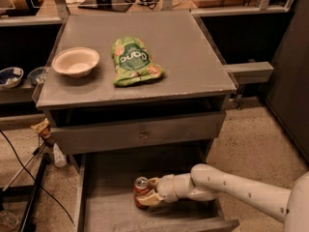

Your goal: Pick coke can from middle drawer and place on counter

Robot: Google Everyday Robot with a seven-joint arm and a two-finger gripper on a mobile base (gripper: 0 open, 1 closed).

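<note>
The coke can (140, 189) is a small red can with a silver top. It stands upright on the floor of the open middle drawer (108, 197), at the bottom of the camera view. My gripper (150, 192) reaches in from the right on a white arm and its tan fingers (150, 200) are closing around the can's right side. The counter (193, 52) is the large grey cabinet top above the drawers.
A green snack bag (134, 62) and a white bowl (76, 62) lie on the counter. A grey drawer front with a small knob (143, 135) juts out above the middle drawer. Cables and a stand (29, 178) sit at the left.
</note>
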